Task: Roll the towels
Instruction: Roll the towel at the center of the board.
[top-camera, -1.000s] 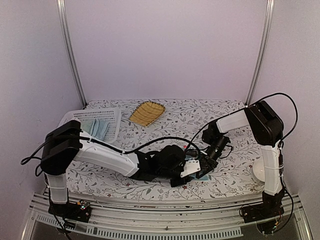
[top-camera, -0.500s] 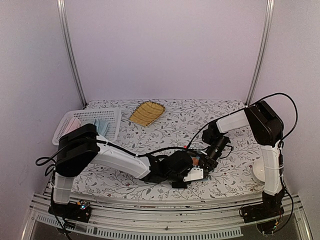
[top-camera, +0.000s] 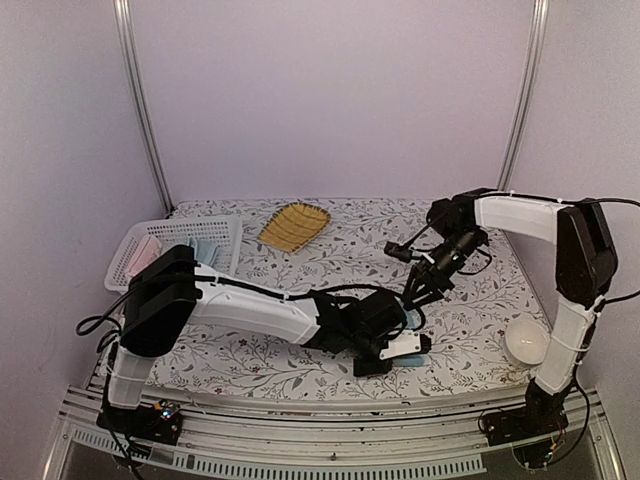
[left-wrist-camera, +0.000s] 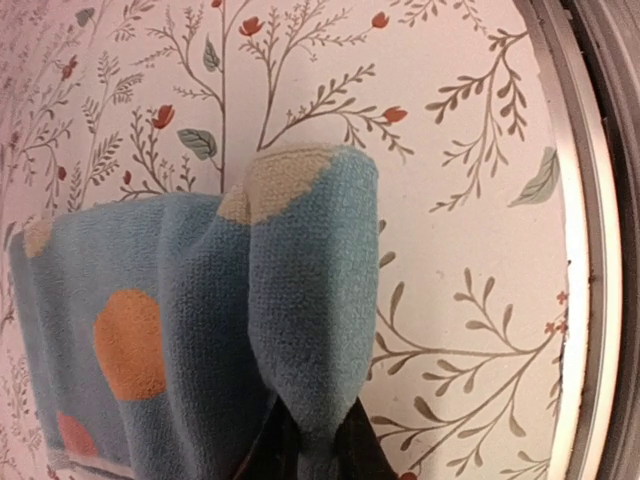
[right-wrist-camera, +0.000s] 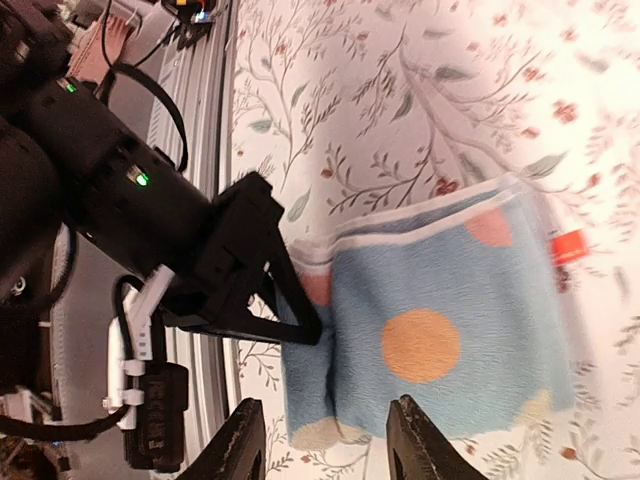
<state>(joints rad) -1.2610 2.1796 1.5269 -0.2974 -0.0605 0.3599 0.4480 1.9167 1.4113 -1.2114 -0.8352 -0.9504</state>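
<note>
Left gripper (left-wrist-camera: 312, 452) is clamped on the printed towel (left-wrist-camera: 150, 330). A pinched ridge of blue cloth stands up between its fingers, and the rest of the towel lies flat on the flowered table (left-wrist-camera: 470, 200). The left arm reaches low across the front of the table, so from above most of the towel is hidden under the wrist and only slivers of blue show beside it.

Right gripper (right-wrist-camera: 325, 408) has its fingers apart and holds nothing. It hangs over the same towel, off the cloth, pointing down toward the edge the left one is pinching. Its wrist view shows the towel spread out, orange dots up, white hem on the far side, with the middle of one edge bunched at the left fingers.

Towel position: right of centre, near the front edge of the table.

Plain blue towel (top-camera: 205, 255) sits in the white basket (top-camera: 150, 235) at the far left, well apart from both grippers. I can't tell whether it is folded or rolled.

Yellow tray (top-camera: 295, 225) is at the back centre, and the white bowl (top-camera: 527, 340) is at the right edge.
</note>
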